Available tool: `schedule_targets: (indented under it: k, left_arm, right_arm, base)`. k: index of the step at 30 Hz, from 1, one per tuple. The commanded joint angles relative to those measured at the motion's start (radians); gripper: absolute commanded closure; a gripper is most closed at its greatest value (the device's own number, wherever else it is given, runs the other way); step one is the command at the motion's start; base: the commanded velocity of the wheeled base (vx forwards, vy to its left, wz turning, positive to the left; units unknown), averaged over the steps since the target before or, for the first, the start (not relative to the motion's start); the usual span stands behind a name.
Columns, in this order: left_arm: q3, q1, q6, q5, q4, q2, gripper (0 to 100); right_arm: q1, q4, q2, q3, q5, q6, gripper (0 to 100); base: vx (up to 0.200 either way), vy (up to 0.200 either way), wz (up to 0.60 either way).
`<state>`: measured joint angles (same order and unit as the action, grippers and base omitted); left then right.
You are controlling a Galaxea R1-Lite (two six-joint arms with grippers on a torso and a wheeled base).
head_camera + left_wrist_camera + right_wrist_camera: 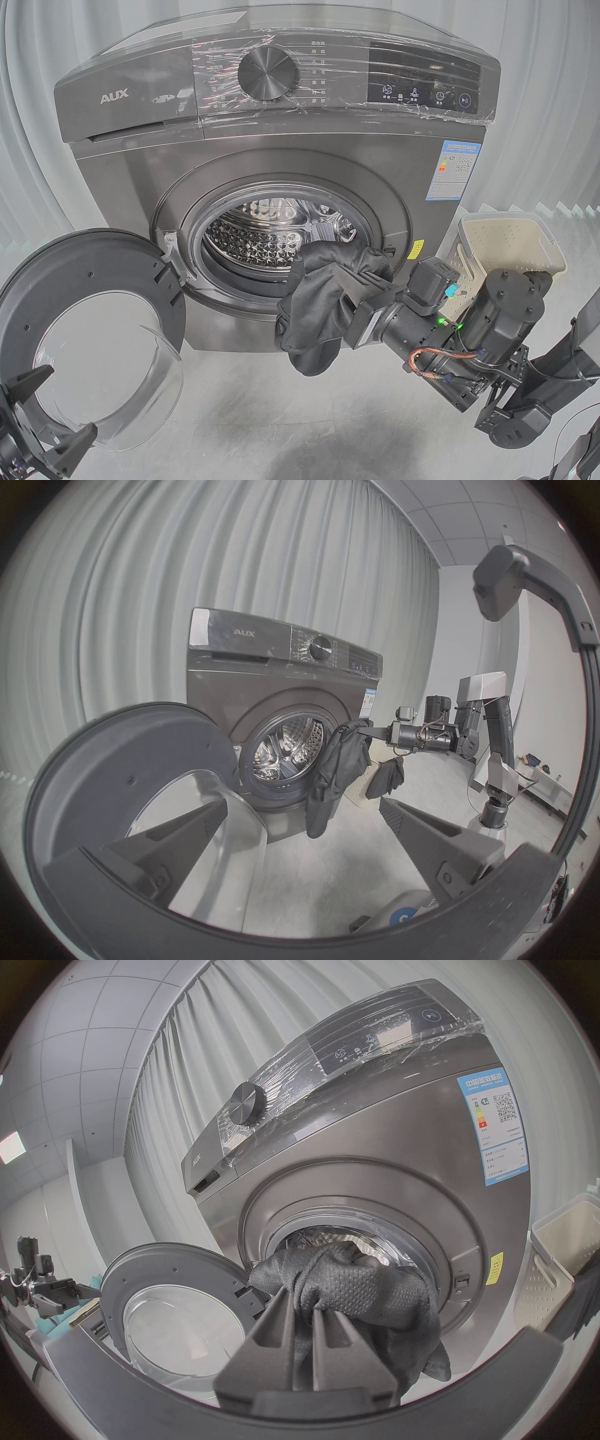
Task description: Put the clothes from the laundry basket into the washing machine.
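Note:
A grey front-loading washing machine [275,125] stands with its round door [87,294] swung open to the left and its steel drum [269,237] exposed. My right gripper [350,278] is shut on a black garment [325,300], held at the lower right rim of the drum opening; most of the cloth hangs down outside it. The same black garment [356,1285] drapes over the closed fingers [337,1341] in the right wrist view. A cream laundry basket [500,250] sits right of the machine, and another dark garment [386,777] hangs over it. My left gripper [47,406] stands open, low beside the door.
The open door [125,774] with its glass bowl [106,369] takes up the space left of the drum opening. Pale curtains hang behind the machine. Bare grey floor [262,406] lies in front of it.

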<state>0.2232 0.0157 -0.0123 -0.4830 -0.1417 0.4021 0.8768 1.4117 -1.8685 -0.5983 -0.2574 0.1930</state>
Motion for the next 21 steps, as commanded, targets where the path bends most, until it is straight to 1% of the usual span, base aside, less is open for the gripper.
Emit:
schedule_targets:
  k: [1,2,3,4,5,7,10,12,15,21]
  left_arm:
    - [0.001,0.073,-0.044,-0.062,-0.279,0.469,0]
    - [0.001,0.110,-0.040,-0.062,-0.320,0.515,0]
    - [0.001,0.118,-0.040,-0.060,-0.326,0.521,0]
    - [0.001,0.193,-0.034,-0.059,-0.378,0.592,0]
    - [-0.001,0.233,-0.028,-0.054,-0.403,0.627,0]
    - [-0.001,0.285,-0.020,-0.037,-0.424,0.682,0]
    - [0.016,0.346,-0.020,-0.009,-0.441,0.778,0]
    - [0.030,0.360,-0.017,-0.009,-0.478,0.839,0]
    - [0.038,0.362,-0.018,-0.008,-0.552,0.945,0]
    - [0.036,0.372,-0.020,-0.005,-0.716,1.133,0]
  right_arm:
    - [0.005,0.013,-0.066,-0.074,0.003,0.002,100]
    - [0.004,0.013,-0.069,-0.077,0.003,0.002,100]
    - [0.004,0.013,-0.069,-0.077,0.003,0.002,100]
    - [0.002,0.013,-0.072,-0.090,0.003,0.002,100]
    - [0.001,0.013,-0.075,-0.097,0.003,0.002,100]
    - [-0.001,0.013,-0.083,-0.101,0.003,0.002,100]
    - [-0.006,0.016,-0.084,-0.097,0.009,0.002,100]
    - [-0.006,0.016,-0.084,-0.094,0.015,0.003,100]
    - [-0.006,0.016,-0.084,-0.097,0.015,0.013,100]
    - [-0.009,0.023,-0.083,-0.081,0.023,0.016,100]
  base:
    - [0.000,0.000,0.00]
    - [0.000,0.000,0.00]
    - [0.000,0.000,0.00]
    - [0.000,0.000,0.00]
    - [0.000,0.000,0.00]
    - [0.000,0.000,0.00]
    - [0.000,0.000,0.00]
    - [0.000,0.000,0.00]
    - [0.000,0.000,0.00]
    - [0.000,0.000,0.00]
